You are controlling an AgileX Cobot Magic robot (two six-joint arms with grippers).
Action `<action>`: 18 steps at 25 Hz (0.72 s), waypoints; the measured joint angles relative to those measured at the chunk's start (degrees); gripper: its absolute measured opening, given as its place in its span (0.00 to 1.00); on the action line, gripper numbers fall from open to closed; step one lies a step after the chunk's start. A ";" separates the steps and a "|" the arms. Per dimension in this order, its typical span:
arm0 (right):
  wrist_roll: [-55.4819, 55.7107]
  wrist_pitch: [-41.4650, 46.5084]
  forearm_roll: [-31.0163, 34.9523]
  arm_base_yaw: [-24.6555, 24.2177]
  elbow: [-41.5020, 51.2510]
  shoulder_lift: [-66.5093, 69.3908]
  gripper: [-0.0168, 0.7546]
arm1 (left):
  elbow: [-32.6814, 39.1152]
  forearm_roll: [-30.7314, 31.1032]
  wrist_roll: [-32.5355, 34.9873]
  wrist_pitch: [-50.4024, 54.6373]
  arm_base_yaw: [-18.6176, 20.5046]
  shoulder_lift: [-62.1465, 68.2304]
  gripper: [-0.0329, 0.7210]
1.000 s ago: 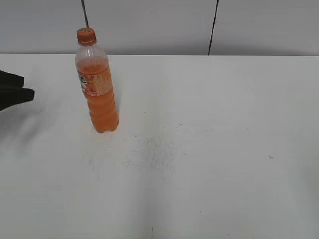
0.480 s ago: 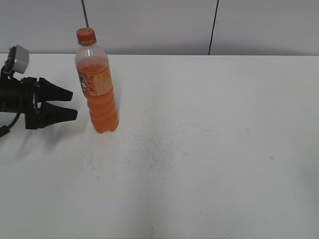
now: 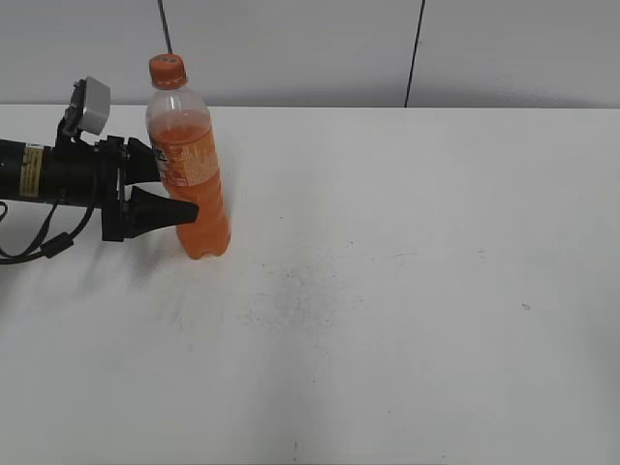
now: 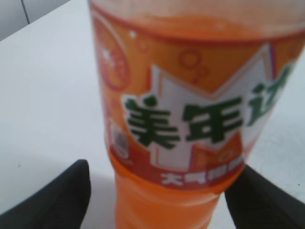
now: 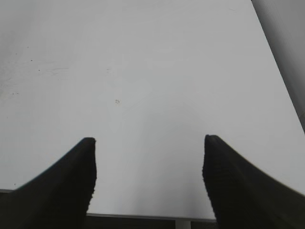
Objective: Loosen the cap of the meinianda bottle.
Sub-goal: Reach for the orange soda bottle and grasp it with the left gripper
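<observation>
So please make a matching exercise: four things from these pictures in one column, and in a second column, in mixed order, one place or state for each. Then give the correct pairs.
Things:
1. cap
2. meinianda bottle
3. left gripper
4. right gripper

Places or states:
A. open above bare table, nothing between its fingers
B. standing upright on the white table
C. open, one finger on each side of the bottle's body
D. sitting on top of the bottle's neck

Pairs: 1-D, 2-B, 3-C, 4-A

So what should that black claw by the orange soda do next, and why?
Probably close the left gripper on the meinianda bottle. Its open fingers already straddle the bottle's body below the label, the cap is on, and the right gripper hangs open over bare table.
</observation>
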 joint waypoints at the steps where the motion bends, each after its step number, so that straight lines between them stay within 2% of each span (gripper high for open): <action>1: 0.00 0.00 0.00 0.00 0.00 0.00 0.70 | -0.06 -0.33 0.40 -0.39 0.00 0.40 0.75; 6: 0.00 0.00 0.00 0.00 0.00 0.00 0.70 | -0.12 -3.01 2.18 -2.49 -0.12 1.46 0.75; 13: 0.00 0.00 0.00 0.00 0.00 0.00 0.70 | -0.17 -3.98 3.06 -3.36 -2.32 1.51 0.75; 18: 0.00 0.00 0.00 0.00 0.00 0.00 0.70 | -0.17 -4.05 3.11 -1.81 -2.70 1.51 0.65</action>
